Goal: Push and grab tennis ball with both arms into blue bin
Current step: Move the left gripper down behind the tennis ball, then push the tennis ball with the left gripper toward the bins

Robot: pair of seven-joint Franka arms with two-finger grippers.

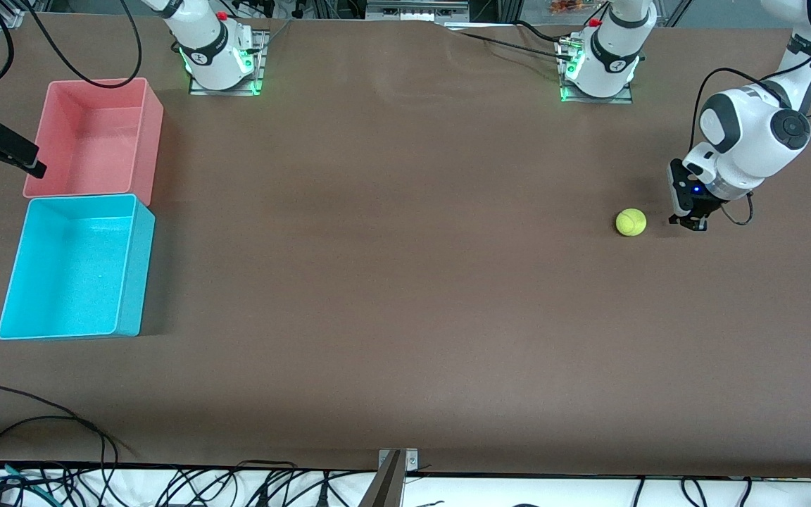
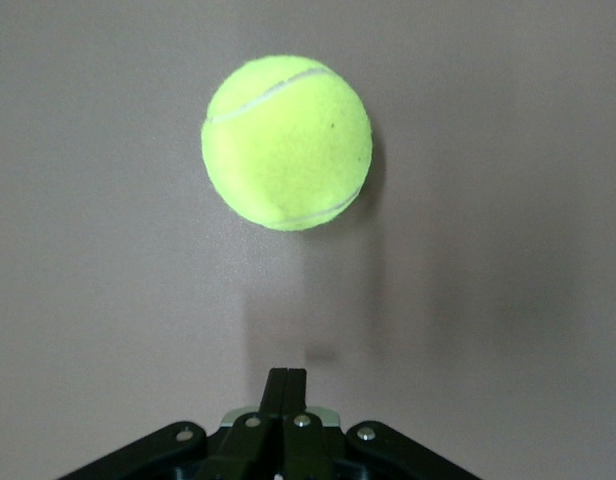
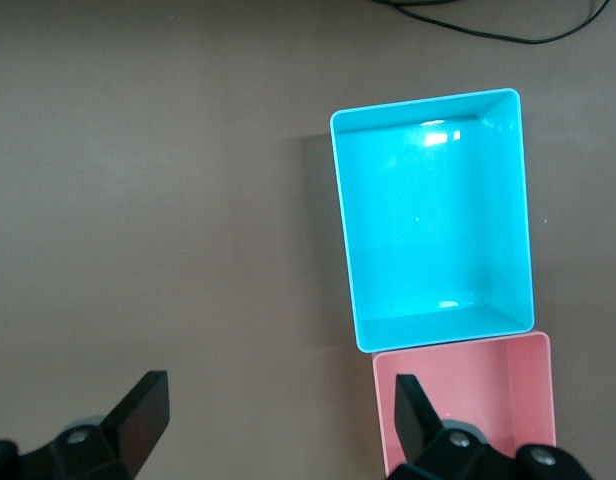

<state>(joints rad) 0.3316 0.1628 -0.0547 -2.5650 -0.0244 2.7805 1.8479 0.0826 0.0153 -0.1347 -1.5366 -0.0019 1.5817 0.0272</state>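
1. Left pincer moves clenched low over the tabletop, just beside your tennis ball near the left arm's edge.
2. Right pincer hangs released high up near the pink bin, at the right arm's edge.

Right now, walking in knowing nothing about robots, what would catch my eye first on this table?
Probably the bright tennis ball, alone on the brown table at the left arm's end, with the left claw shut and low right beside it. Next, the blue bin and pink bin touching at the right arm's end, where the right claw hangs open nearby.
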